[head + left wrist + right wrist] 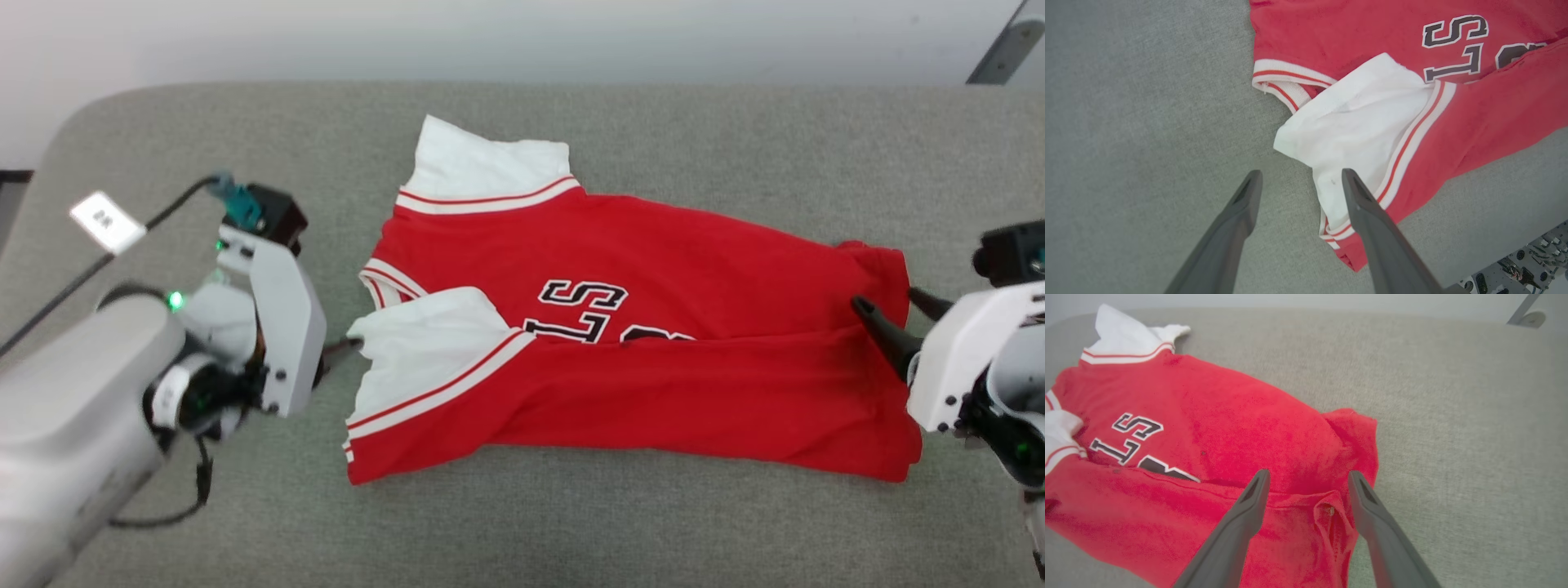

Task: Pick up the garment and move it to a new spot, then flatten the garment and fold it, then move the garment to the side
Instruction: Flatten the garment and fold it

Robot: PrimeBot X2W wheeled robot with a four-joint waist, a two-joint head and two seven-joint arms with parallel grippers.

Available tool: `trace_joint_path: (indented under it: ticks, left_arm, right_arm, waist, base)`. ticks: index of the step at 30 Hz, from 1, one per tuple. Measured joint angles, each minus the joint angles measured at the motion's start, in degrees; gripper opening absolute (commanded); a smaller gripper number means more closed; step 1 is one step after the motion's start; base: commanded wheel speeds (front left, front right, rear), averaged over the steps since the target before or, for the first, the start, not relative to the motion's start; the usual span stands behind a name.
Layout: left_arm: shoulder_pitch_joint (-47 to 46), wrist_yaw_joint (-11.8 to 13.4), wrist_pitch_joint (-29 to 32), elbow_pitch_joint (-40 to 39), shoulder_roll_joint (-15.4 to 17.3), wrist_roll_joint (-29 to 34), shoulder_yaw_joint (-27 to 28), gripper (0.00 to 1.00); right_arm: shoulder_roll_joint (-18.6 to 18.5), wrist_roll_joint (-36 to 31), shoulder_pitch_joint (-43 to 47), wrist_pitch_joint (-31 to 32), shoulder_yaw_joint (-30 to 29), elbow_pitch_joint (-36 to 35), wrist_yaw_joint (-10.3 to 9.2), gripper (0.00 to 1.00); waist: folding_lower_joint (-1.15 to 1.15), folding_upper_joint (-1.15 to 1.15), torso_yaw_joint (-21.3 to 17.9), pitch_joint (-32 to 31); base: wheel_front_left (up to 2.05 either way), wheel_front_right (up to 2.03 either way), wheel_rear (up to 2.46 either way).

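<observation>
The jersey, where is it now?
Head view: the jersey lies centred on the table, between left fingers at its sleeve and right fingers over its hem.

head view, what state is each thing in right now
shirt: lying on the table, front edge folded over the letters
near sleeve: folded in over the chest
far sleeve: spread flat
left end effector: open, holding nothing
right end effector: open, holding nothing
</observation>
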Motion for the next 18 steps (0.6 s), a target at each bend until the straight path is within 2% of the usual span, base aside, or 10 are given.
trace_joint_path:
  ticks: [5, 10, 14, 18]
  left_arm:
    - [4.35, 5.43, 2.08, -7.08, 3.10, -3.19, 0.19, 1.00]
    - [7.88, 9.80, 3.92, -12.69, 5.06, -6.03, 0.07, 1.00]
    - [9.86, 12.58, 4.27, -15.40, 5.70, -7.83, 0.19, 1.00]
    - [11.48, 13.63, 3.61, -15.70, 5.68, -9.00, 0.44, 1.00]
  right_arm:
    - [1.46, -1.77, 4.24, -8.80, -1.92, -4.68, 0.00, 1.00]
    - [3.31, -3.94, 7.48, -14.19, -4.74, -8.33, 0.00, 1.00]
    - [5.09, -5.71, 9.38, -15.94, -7.42, -11.15, 0.00, 1.00]
    - [7.35, -7.09, 10.79, -16.52, -9.12, -13.61, 0.00, 1.00]
  waist:
    - [0.00, 0.00, 0.39, -1.63]
    - [0.00, 0.00, -0.11, -2.32]
    - [0.00, 0.00, -0.88, -2.32]
    - [0.00, 0.00, -1.70, -1.64]
  base:
    - [0.00, 0.00, 0.00]
    - [0.00, 0.00, 0.00]
    - [0.00, 0.00, 0.00]
    - [0.00, 0.00, 0.00]
